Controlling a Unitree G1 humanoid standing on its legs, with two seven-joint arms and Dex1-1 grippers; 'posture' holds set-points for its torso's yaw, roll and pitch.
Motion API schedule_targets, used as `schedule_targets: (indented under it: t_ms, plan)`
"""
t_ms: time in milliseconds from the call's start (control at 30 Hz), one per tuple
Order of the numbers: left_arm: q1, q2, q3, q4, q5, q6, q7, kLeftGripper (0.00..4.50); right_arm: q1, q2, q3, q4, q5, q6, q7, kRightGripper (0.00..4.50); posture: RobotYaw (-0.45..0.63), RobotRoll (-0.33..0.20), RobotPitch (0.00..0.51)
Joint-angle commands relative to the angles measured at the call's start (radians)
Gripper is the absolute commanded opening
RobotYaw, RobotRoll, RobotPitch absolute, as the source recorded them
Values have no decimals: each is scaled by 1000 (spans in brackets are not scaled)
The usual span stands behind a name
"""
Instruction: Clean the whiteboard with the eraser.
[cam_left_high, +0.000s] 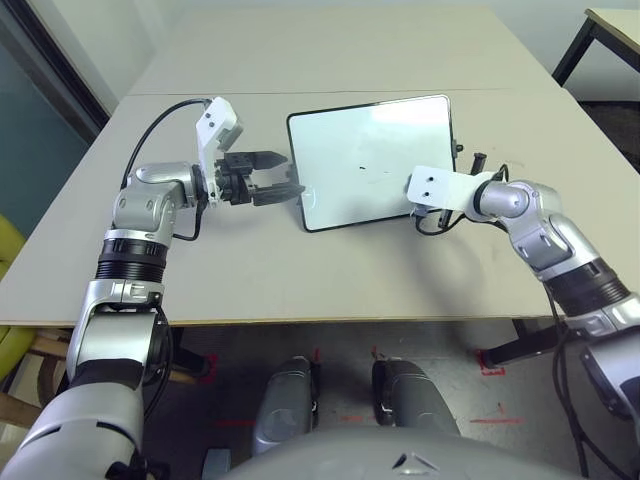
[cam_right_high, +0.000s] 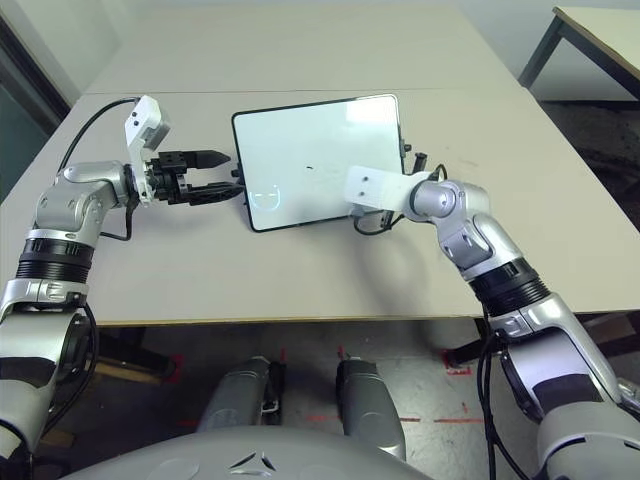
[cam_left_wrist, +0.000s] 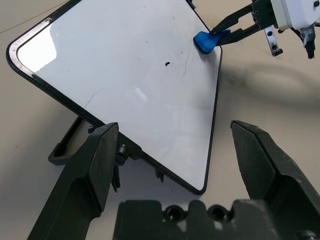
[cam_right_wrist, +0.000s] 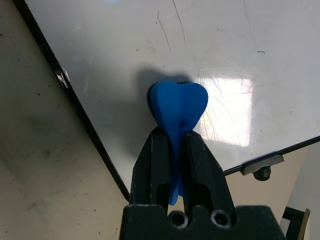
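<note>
Beige tabletop (cam_left_high: 240, 280), bearing whiteboard (cam_left_high: 350, 170) | my right gripper (cam_right_wrist: 172, 137): clasping eraser (cam_right_wrist: 179, 105) at the board's near right corner | step, as judged: wiping | small dark mark (cam_left_wrist: 167, 64) remains | next: sweep across it, pressing lightly

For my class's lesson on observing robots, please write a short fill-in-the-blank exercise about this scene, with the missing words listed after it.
1. The eraser is coloured ____.
2. It is gripped by the robot's ____ gripper.
3. The frame around the whiteboard is coloured ____.
4. The fingers of the left gripper are ____, with nothing between them.

Missing words: blue; right; black; open
</note>
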Motion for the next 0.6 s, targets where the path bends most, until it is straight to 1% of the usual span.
schedule_targets:
  t_ms: [33,367,600]
  plan:
    - [-4,-3,-10,8,-1,-4,-5,4500,1,12,5,23,-9,19,10,114,95,0,100]
    - [6,1,-4,-1,-3,-3,-2,4500,-87,108,36,39,-20,21,13,114,109,0,101]
    - [12,6,0,-8,-5,2,2,4500,-121,161,55,51,-29,8,16,114,118,0,100]
